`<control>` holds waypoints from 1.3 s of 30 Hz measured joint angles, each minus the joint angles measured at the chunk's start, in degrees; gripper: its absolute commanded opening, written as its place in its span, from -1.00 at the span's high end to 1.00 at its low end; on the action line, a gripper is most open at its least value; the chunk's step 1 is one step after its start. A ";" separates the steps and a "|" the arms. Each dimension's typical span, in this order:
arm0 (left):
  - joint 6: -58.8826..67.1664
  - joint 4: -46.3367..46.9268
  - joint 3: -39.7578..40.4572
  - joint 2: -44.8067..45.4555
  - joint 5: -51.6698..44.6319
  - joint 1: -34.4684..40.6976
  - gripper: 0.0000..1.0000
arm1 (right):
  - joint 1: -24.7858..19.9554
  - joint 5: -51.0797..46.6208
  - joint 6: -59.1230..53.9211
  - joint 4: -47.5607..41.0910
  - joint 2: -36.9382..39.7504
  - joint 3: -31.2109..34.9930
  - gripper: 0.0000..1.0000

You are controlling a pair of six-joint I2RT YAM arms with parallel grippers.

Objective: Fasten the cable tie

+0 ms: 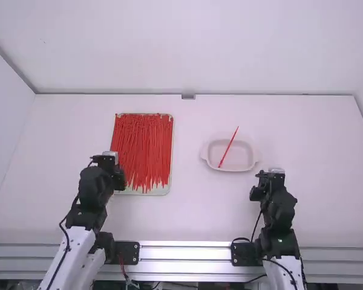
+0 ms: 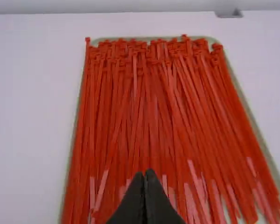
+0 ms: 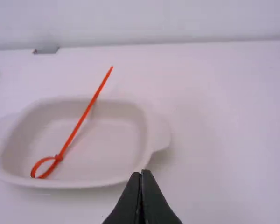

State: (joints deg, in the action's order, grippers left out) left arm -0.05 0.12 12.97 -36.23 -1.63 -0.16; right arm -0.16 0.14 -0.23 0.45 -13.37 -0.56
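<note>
Several loose red cable ties [image 1: 142, 151] [image 2: 163, 121] lie side by side on a pale tray [image 1: 169, 190] [image 2: 233, 74] left of the table's middle. My left gripper [image 1: 109, 160] [image 2: 144, 175] hangs shut with nothing in it over the near end of the ties. A white dish [image 1: 245, 163] [image 3: 149, 135] right of the middle holds one red cable tie [image 1: 227, 148] [image 3: 79, 126] fastened into a small loop, its tail sticking out over the far rim. My right gripper [image 1: 269, 176] [image 3: 141, 173] is shut and empty just in front of the dish's near rim.
A small grey bracket [image 1: 188, 96] [image 2: 228, 14] [image 3: 45, 49] sits at the table's far edge against the back wall. White walls enclose the table [image 1: 302, 127] on the left, the right and the far side.
</note>
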 measured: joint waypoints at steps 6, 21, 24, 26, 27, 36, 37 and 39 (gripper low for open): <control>0.00 0.00 -6.34 6.49 0.92 0.00 1.00 | 0.00 -0.07 -0.07 -0.02 4.74 0.00 1.00; 0.02 -0.35 -12.39 20.26 1.36 0.00 1.00 | 0.00 0.07 0.07 0.02 12.85 0.00 1.00; -0.02 -0.37 -12.39 22.60 1.38 0.02 1.00 | 0.00 -0.04 0.11 0.02 12.85 0.00 1.00; 0.02 -0.37 -12.39 23.78 1.42 0.00 1.00 | 0.00 0.02 -0.11 0.00 12.85 0.00 1.00; 0.00 -0.37 -12.39 24.59 1.46 0.00 1.00 | 0.00 -0.09 0.00 0.00 12.85 0.00 1.00; 0.02 -0.39 -12.39 30.77 1.49 0.00 1.00 | 0.00 -0.07 0.11 0.00 12.85 0.00 1.00; -0.02 -0.39 -12.39 31.39 1.49 0.02 1.00 | 0.00 -0.04 -0.09 0.02 12.85 0.00 1.00; 0.00 -0.39 -12.39 32.33 1.49 0.02 1.00 | 0.00 0.04 0.11 0.00 12.85 0.00 1.00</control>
State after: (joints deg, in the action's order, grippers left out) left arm -0.05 -0.27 0.58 -3.90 -0.14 -0.14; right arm -0.16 0.19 -0.12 0.45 -0.51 -0.56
